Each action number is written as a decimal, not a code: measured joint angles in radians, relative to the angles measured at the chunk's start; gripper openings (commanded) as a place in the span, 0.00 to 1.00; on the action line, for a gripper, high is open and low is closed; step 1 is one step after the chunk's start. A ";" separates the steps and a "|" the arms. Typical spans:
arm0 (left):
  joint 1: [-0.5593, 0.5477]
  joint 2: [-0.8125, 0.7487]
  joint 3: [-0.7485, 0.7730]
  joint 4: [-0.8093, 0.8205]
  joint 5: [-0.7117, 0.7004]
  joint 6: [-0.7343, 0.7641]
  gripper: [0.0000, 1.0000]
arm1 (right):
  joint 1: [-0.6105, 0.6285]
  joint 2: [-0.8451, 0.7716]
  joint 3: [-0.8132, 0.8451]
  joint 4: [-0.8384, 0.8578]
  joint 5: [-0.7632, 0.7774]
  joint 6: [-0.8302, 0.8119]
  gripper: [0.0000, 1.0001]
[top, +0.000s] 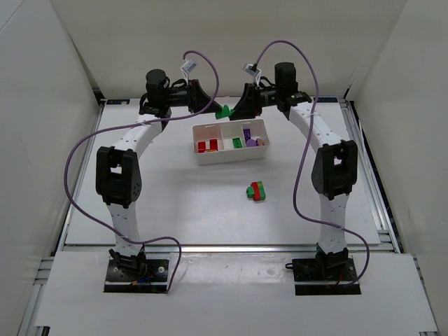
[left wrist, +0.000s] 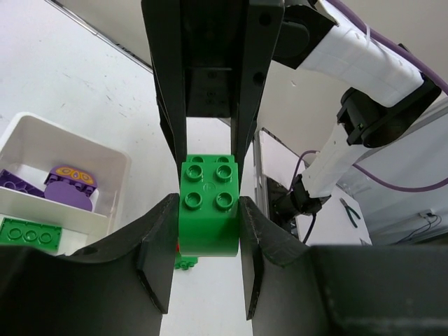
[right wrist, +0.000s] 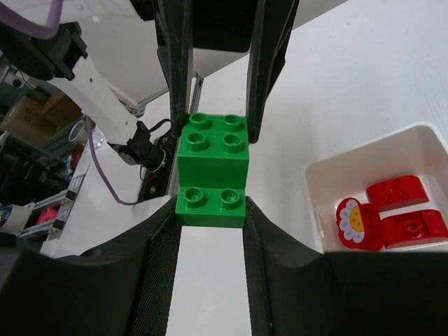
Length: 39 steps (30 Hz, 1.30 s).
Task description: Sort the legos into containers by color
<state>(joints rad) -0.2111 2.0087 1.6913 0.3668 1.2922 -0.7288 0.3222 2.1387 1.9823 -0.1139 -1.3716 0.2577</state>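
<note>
1. The left gripper (left wrist: 208, 241) is clenched on a stepped green brick (left wrist: 208, 206); in the left wrist view its two fingers press against the brick's sides.
2. The right gripper (right wrist: 210, 213) is clamped on the same brick from the opposite end; in the right wrist view its fingers squeeze the lower step, while the left gripper's fingers flank the studded upper block.
3. In the top view both arms reach to the far side of the table (top: 175, 203); the grippers meet tip to tip; the green brick is held between them off the table, just beyond the far wall of the tray (top: 231, 155).
4. The tray is white and shallow, with three compartments side by side; the left one holds red bricks (top: 206, 145), one of them rounded with a flower face in the right wrist view; the middle one holds a flat green brick (top: 238, 143); the right one holds purple bricks (top: 249, 134), one of them rounded with a yellow mark.
5. A green-and-red stack (top: 257, 190) lies on the table on the near side of the tray; it sits apart from the tray, between the two arms and closer to the right one.
</note>
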 measured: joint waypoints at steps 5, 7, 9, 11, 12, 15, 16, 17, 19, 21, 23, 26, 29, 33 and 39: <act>0.000 0.000 0.000 -0.001 -0.018 0.003 0.10 | 0.004 -0.001 0.000 -0.104 0.002 -0.107 0.00; 0.000 0.000 0.000 -0.001 -0.019 0.003 0.10 | 0.005 -0.002 0.000 -0.124 0.003 -0.129 0.00; 0.000 0.000 0.000 -0.001 -0.021 0.004 0.10 | 0.006 -0.003 0.000 -0.132 0.005 -0.143 0.00; -0.001 0.000 0.000 -0.001 -0.021 0.004 0.10 | 0.006 -0.003 0.000 -0.139 0.005 -0.154 0.00; -0.001 0.000 0.000 -0.001 -0.020 0.004 0.11 | 0.006 -0.004 0.000 -0.144 0.006 -0.158 0.00; -0.002 0.000 0.000 -0.001 -0.019 0.002 0.17 | 0.006 -0.005 0.002 -0.152 0.006 -0.163 0.00; -0.003 0.000 0.000 0.000 -0.019 0.000 0.21 | 0.006 -0.005 0.005 -0.156 0.006 -0.164 0.00; -0.003 0.000 0.000 0.000 -0.018 -0.002 0.23 | 0.006 -0.005 0.008 -0.159 0.006 -0.164 0.00; -0.004 0.000 0.000 0.002 -0.017 -0.005 0.32 | 0.006 -0.005 0.017 -0.171 0.006 -0.164 0.00; -0.007 0.000 0.000 0.006 -0.016 -0.011 0.39 | 0.005 -0.005 0.023 -0.178 0.004 -0.164 0.00; -0.009 0.000 -0.001 0.010 -0.017 -0.016 0.44 | 0.005 -0.005 0.026 -0.179 0.000 -0.161 0.00; -0.012 0.000 -0.002 0.012 -0.013 -0.021 0.49 | 0.005 -0.005 0.027 -0.182 -0.006 -0.158 0.00; -0.014 0.000 -0.002 0.013 0.001 -0.030 0.53 | 0.005 -0.005 0.032 -0.184 -0.016 -0.156 0.00; -0.020 0.000 -0.002 0.013 0.023 -0.040 0.57 | 0.005 -0.005 0.041 -0.183 -0.027 -0.153 0.00; -0.039 0.011 0.002 0.014 0.063 -0.046 0.63 | 0.005 -0.005 0.044 -0.183 -0.049 -0.150 0.00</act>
<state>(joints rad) -0.2501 2.0193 1.6928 0.3809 1.3552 -0.7750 0.3267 2.1342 2.0266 -0.2970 -1.4208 0.1078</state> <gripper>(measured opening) 0.614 0.415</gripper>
